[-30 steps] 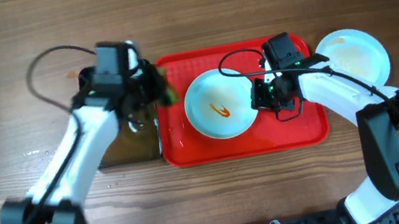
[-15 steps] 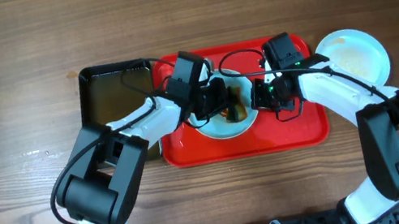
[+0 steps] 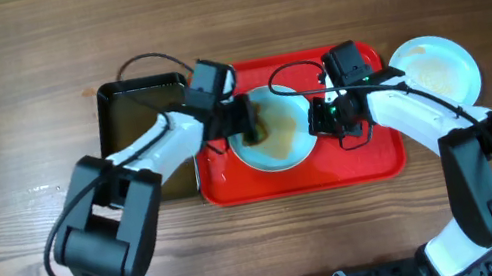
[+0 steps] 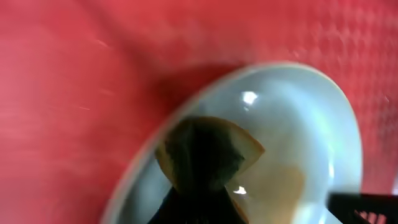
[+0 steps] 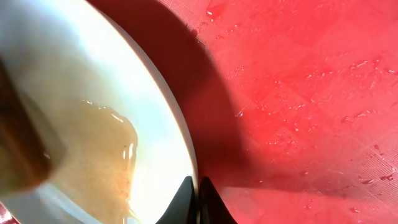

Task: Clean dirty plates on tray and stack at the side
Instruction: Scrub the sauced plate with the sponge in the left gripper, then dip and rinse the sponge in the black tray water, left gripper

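The left gripper (image 3: 246,124) is clamped on a brown-soaked sponge (image 4: 208,152), pressing it into the plate (image 3: 285,149). The plate lies flat on the red tray (image 3: 333,169) mid-bench, the tray's long side running left to right. The right gripper (image 3: 322,120) pinches the plate's right rim.

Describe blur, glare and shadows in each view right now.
Overhead: sharp except for the blurred left gripper, evenly lit, only soft shadows. Left wrist: blurred throughout, the tray smeared at left, several glare spots on the plate, the sponge a dark smudge. Right wrist: tray crisp with glinting droplets, plate rim casting a dark shadow, left edge blurred.
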### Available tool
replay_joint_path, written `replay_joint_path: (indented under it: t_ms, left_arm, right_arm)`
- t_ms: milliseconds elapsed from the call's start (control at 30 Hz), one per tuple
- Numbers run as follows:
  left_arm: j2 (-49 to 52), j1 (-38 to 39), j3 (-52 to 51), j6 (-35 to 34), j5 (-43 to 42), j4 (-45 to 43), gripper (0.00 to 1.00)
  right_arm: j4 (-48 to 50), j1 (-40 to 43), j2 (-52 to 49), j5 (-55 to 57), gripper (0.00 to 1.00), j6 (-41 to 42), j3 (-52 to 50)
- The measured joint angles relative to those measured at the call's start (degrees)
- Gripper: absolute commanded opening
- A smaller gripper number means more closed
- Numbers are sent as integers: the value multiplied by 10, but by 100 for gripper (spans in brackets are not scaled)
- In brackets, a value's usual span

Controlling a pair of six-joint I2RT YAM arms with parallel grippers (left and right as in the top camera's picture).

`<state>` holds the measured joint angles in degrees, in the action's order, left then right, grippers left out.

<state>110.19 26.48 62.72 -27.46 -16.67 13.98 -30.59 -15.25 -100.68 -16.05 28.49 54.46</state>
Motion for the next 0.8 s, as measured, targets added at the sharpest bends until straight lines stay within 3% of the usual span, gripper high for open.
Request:
replay_joint_path:
  t_ms: [100,300,433,600,633,667,733,800]
  left_arm:
    - [-36,-8,-6,24,15,26,4]
    - [-201,-34,-7,89,98,109,8]
    - [-206,-102,-7,97,152,178,4]
    - [-138,-162,-30,105,164,189,4]
    - [-125,-163,-33,113,161,189,20]
    - [-95,-164,-33,133,145,187,51]
    - [-67,-164,-34,159,131,187,60]
    - [-65,-164,-34,166,130,185,62]
  right_arm:
    - [-1,0,0,0,4,0,0]
    - [-1,0,0,0,4,0,0]
    - [-1,0,0,0,4,0,0]
    - [-1,0,0,0,4,0,0]
    - [-1,0,0,0,4,0,0]
    - [-1,0,0,0,4,0,0]
    - [-1,0,0,0,4,0,0]
    - [-1,0,0,0,4,0,0]
